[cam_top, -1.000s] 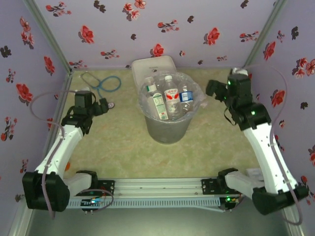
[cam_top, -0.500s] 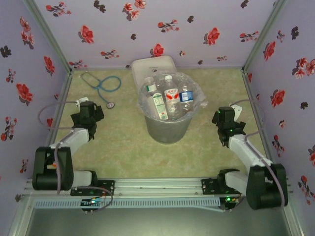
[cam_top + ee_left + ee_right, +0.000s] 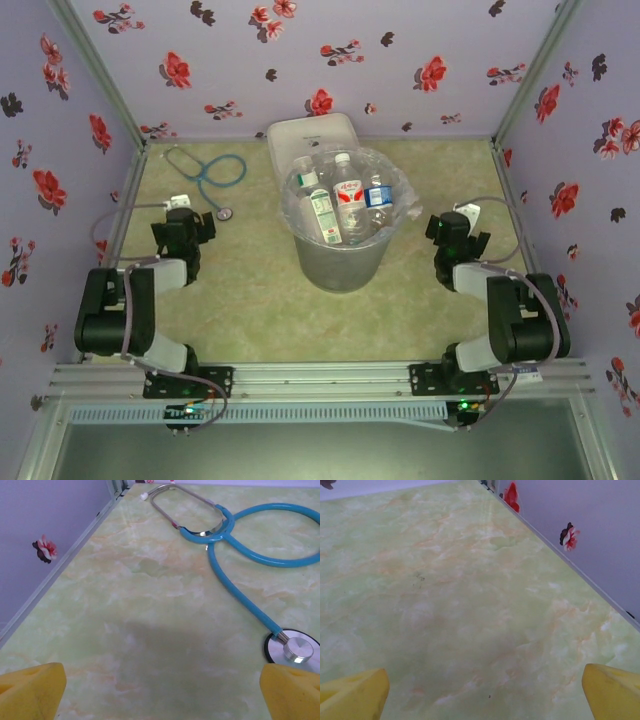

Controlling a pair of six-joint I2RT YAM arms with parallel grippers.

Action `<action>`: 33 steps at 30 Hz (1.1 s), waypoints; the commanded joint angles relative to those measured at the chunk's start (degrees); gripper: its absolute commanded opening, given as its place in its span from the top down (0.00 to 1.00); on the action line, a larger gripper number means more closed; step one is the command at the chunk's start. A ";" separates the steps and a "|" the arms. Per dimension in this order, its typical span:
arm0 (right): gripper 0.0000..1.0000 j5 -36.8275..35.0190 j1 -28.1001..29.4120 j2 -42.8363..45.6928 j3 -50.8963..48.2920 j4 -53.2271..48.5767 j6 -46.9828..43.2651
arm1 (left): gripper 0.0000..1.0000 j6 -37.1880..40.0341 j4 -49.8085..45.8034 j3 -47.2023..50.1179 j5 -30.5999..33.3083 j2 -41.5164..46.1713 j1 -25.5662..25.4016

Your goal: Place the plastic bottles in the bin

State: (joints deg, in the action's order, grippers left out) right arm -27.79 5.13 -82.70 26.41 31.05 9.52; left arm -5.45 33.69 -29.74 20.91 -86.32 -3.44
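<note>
Both arms [image 3: 112, 318] folded back toward their bases; task looks finished.
Your bin [image 3: 340, 268] holds the plastic bottles [image 3: 347, 203]; left gripper [image 3: 160, 695] and right gripper [image 3: 481, 694] sit empty, jaws wide apart. Next, you only park.

A blue stethoscope [image 3: 225, 529] is lying on the green marbled counter [image 3: 250, 290]'s far left; a white container [image 3: 310, 131] is sitting at the back.
</note>
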 commanded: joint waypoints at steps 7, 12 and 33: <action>0.01 5.20 -1.35 -6.22 -5.56 21.98 -3.57 | 0.00 1.98 19.38 8.13 -3.16 -2.47 1.60; 0.01 4.85 -1.61 -6.13 -5.08 20.58 -2.85 | 0.00 2.12 20.10 8.25 -3.24 -2.52 1.60; 0.01 5.38 -1.80 -6.78 -4.93 21.07 -3.10 | 0.00 2.47 20.08 8.20 -3.24 -2.45 1.25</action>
State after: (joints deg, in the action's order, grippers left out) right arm -22.85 3.73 -89.60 21.17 51.18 6.98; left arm -4.08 51.88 -21.56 17.78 -88.47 -2.24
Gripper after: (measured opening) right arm 0.994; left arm 0.997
